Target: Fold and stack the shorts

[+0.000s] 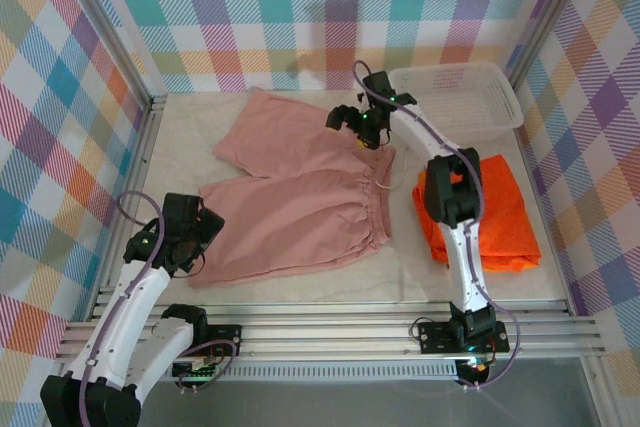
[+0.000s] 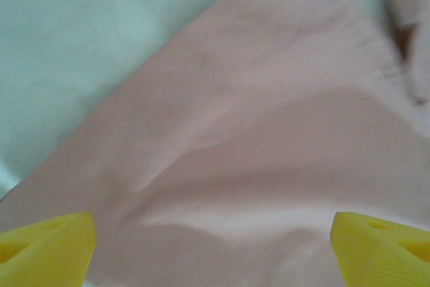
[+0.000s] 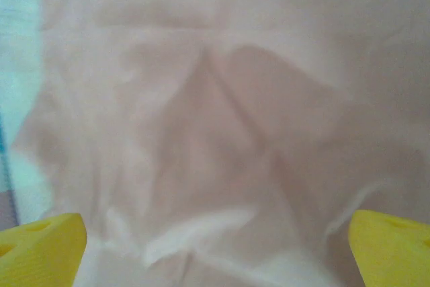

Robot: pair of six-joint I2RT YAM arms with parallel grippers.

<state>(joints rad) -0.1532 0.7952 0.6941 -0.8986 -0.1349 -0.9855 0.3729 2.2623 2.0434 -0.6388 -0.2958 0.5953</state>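
**A:** Where are the pink shorts (image 1: 300,197) found?

**B:** They are spread unfolded at mid-table. The orange shorts (image 1: 495,212) are laid in a folded pile to their right, near the white basket (image 1: 500,77).

**A:** And how are the pincers set?

**B:** The left gripper (image 1: 198,235) is held wide apart over the near leg's outer edge. The right gripper (image 1: 360,125) is likewise spread above the far edge, near the waistband. Nothing is pinched by either.

**A:** What could be spoiled from here?

**B:** If only the top layer is caught, the fold could be skewed. If the two lifts are mismatched, the cloth could be dragged and bunched, or the orange pile brushed by the right arm.
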